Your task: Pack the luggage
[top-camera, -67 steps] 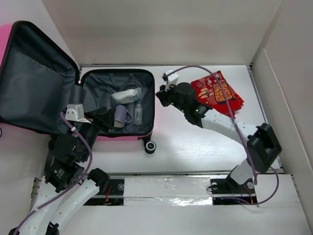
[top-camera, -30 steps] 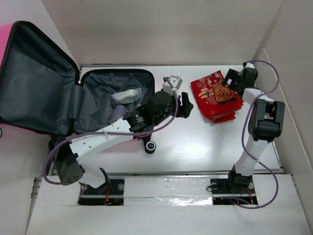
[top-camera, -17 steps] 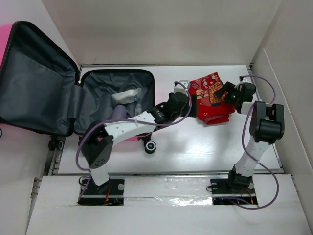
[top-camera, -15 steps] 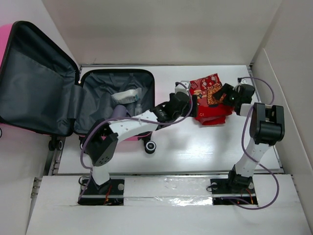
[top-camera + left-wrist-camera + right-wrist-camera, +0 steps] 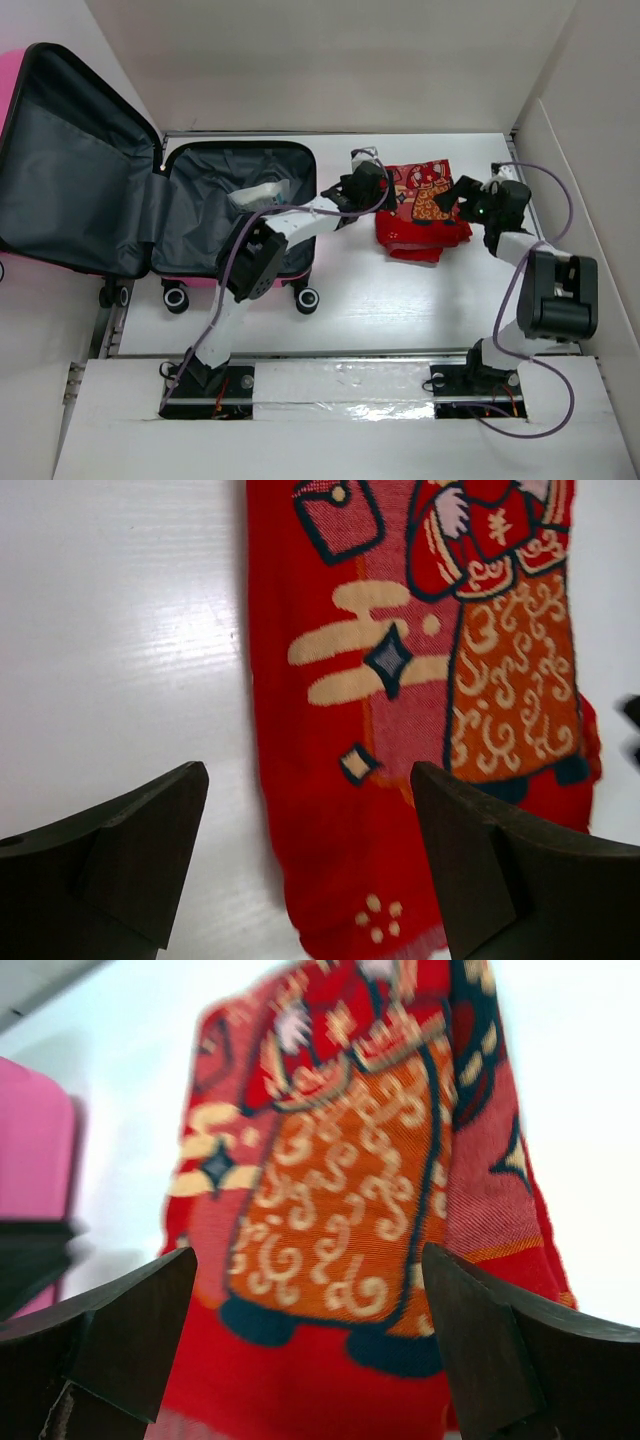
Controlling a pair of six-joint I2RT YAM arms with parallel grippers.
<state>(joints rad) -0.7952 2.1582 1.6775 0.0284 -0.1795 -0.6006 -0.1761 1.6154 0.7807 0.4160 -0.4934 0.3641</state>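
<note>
The luggage (image 5: 70,170), a hot-pink case with dark grey lining, lies open at the left with its lid raised. A folded red cloth (image 5: 425,215) printed with a cartoon figure lies on the white table to its right. My left gripper (image 5: 384,194) is at the cloth's left edge. In the left wrist view it (image 5: 310,870) stands open over the cloth's (image 5: 400,660) near end. My right gripper (image 5: 457,197) is at the cloth's right edge. In the right wrist view it (image 5: 310,1350) stands open, with the cloth (image 5: 340,1210) lying between the fingers. Neither grips the cloth.
A white tube (image 5: 262,194) lies in the luggage's lower half, and the left arm stretches across that half. The pink shell (image 5: 30,1140) shows at the right wrist view's left. White walls box in the table at the back and right (image 5: 580,150).
The left arm swung from the luggage to the cloth's left edge. The right gripper came round to the cloth's right side. The cloth slid left and bunched up.
</note>
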